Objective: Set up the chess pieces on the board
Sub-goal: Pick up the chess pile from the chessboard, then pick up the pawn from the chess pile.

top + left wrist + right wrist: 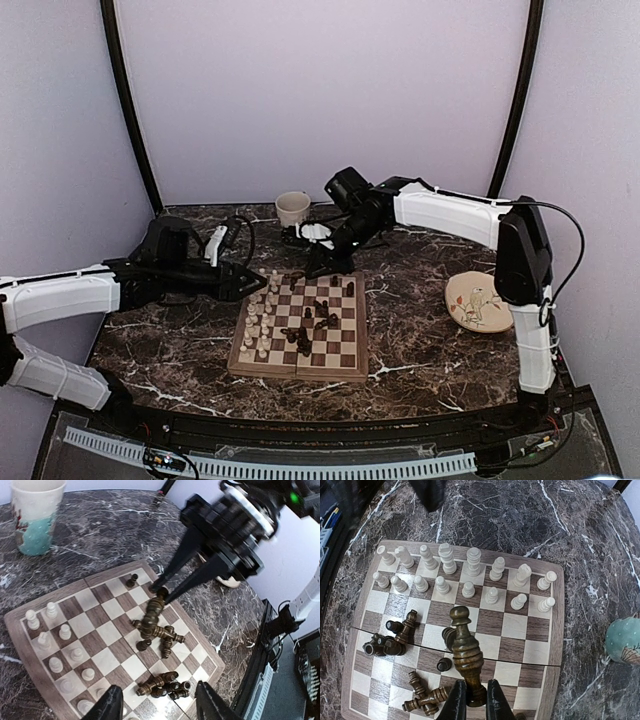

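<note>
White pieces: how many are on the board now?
16 white pieces, in two rows of eight along the board's left side in the top view: back rank on the edge squares, pawns beside them. None seems hidden.

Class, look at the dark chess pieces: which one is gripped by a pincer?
The tall dark piece clamped in the right pincer; the other dark pieces stand or lie loose on the board.

Robot lab booth — plain lilac walls (320, 90)
</note>
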Controlling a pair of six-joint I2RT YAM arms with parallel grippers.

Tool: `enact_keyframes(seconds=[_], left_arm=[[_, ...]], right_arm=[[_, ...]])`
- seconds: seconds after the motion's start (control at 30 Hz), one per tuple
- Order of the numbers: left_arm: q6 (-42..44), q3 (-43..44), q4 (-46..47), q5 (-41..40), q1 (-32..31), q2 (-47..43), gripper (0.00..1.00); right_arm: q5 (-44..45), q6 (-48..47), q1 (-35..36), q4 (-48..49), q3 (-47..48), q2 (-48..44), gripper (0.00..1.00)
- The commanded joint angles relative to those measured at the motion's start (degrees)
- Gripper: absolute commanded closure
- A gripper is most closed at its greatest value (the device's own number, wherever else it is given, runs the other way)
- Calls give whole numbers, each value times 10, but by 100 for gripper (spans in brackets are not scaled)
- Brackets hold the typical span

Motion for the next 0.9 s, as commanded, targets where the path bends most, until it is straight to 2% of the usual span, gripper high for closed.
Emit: enact_keyframes(seconds=[0.0,0.17,0.3,0.57,0.73,0.87], left_arm=[[57,-20,90,-23,-47,-8,50],[23,-57,203,-13,-60,33,52],[2,-56,253,0,-63,82,53],[-26,-48,317,28,-64,134,56],[-40,-42,335,38,-64,161,63],[-43,-40,336,31,-65,169,63]], right_arm=[[-46,56,-11,-2,-20,-27,99],[-69,79,-13,0,-58,-43,99],[-79,90,-13,11,-83,-51,99],[-96,103,-13,19,-92,-50,98],[-100,107,-13,18,-88,-46,98],[-101,107,-13,18,-88,-48,98]])
